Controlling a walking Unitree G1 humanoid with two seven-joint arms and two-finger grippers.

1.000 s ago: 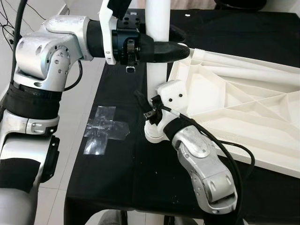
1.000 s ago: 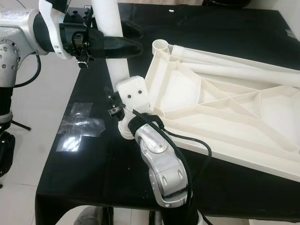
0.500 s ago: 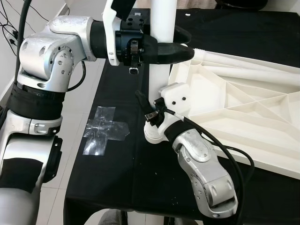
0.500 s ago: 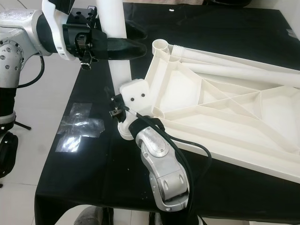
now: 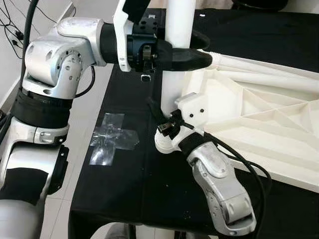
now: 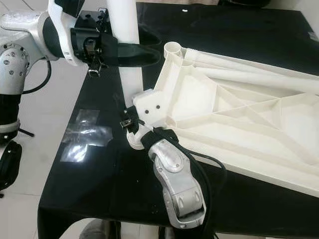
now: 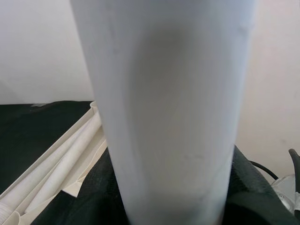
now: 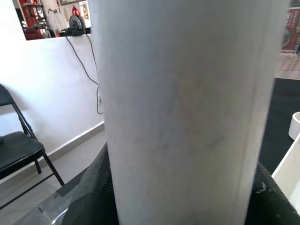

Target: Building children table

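A white table leg [image 5: 174, 87] stands upright on the black table [image 5: 124, 189], with its foot beside the near corner of the overturned white tabletop [image 5: 259, 114]. My left gripper [image 5: 203, 50] is shut on the leg high up, one black finger on each side. My right gripper [image 5: 167, 130] is shut on the same leg just above its foot. The leg [image 7: 164, 108] is close up in the left wrist view, between black fingers [image 7: 255, 201]. In the right wrist view the leg [image 8: 187, 108] is equally close.
Two more white legs [image 6: 259, 74] lie along the far side of the tabletop, next to an open corner socket [image 6: 172, 48]. A cross of clear tape [image 5: 112, 137] is stuck near the table's left edge, with tiled floor beyond. A black folding chair [image 8: 18, 145] stands by the wall.
The top of the leg, with my left gripper on it, has shifted right toward the tabletop corner. Its foot has barely moved. My right forearm has swung slightly right.
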